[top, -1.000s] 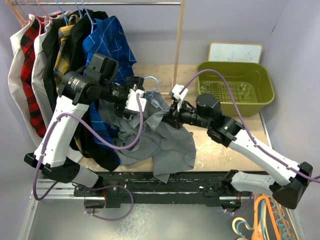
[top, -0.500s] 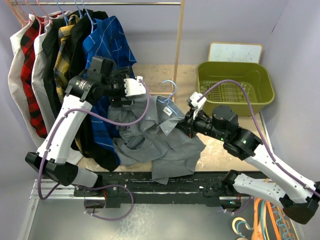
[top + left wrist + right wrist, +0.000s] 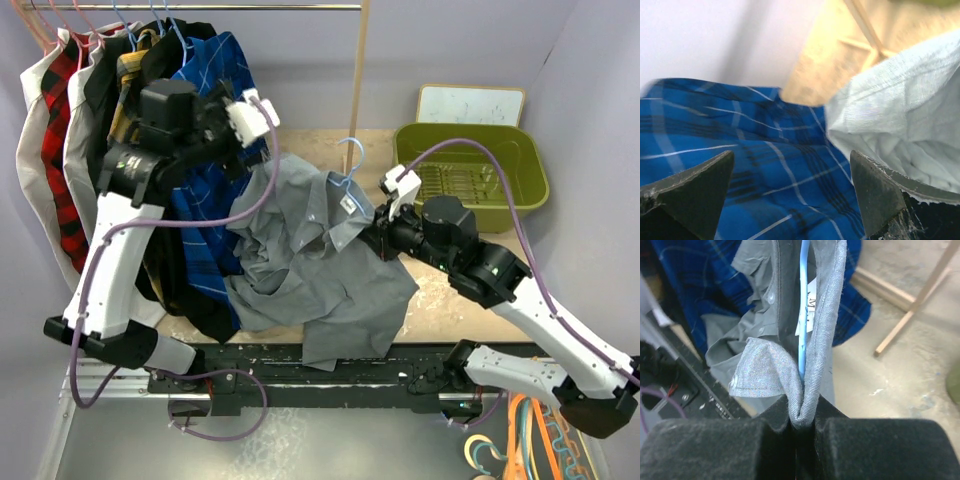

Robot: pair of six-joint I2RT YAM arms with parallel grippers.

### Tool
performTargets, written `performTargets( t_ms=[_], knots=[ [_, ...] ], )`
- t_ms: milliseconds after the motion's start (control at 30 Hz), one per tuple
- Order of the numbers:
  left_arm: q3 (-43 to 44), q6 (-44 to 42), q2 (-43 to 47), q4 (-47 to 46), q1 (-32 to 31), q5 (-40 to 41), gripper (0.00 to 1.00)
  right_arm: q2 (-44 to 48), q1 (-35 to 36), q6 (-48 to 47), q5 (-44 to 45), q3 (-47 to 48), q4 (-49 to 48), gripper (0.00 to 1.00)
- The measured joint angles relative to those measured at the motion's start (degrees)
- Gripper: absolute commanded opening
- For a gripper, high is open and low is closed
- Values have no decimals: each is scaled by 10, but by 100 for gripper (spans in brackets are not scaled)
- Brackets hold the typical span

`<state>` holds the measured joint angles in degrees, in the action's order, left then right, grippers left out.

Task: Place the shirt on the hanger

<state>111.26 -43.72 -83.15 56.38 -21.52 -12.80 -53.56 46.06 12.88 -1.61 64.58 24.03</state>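
Light-grey long-sleeved button-up shirt (image 3: 320, 270): crumpled over the middle of the bench, hem hanging past the near edge; the collar is raised toward the right and one shoulder is drawn up toward the far left.
Thin light-blue wire hanger (image 3: 804, 300): sits inside the collar opening, with its hook poking up out of the neck (the triangle itself is hidden under fabric).
Right claw (image 3: 802, 415): pressed together on the folded collar edge, with the blue wire running down into the same pinch.
Left claw (image 3: 792, 160): fingers spread wide; grey fabric lies against the finger on the right of its camera view, and blue check shows between the two.
Blue checked shirt (image 3: 215, 190): hangs at the far left, directly behind the left claw, touching the grey shirt's raised shoulder.
Olive-green plastic tub (image 3: 470, 175): in the far right corner, well apart from the grey shirt.
Pale wooden post (image 3: 357, 90): upright at the far edge, just behind the hanger hook.
Bench (image 3: 450, 295): bare sandy surface shows to the right of the grey shirt.
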Motion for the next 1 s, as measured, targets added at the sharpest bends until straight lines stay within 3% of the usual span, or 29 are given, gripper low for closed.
performTargets(
  t_ms=[133,267,533,733,1000],
  knots=[
    [78,85,20,-44,12,55,99,-47,0,0,96,61,14,0],
    [137,169,28,-72,72,120,99,-110,0,-2,187,134,15,0],
    [180,311,30,-110,96,301,99,-247,0,-54,268,294,-20,0],
    [180,324,30,-156,97,447,99,-349,0,-114,310,424,-49,0],
    [163,324,36,-188,98,508,99,-401,0,-176,327,505,-87,0]
  ],
)
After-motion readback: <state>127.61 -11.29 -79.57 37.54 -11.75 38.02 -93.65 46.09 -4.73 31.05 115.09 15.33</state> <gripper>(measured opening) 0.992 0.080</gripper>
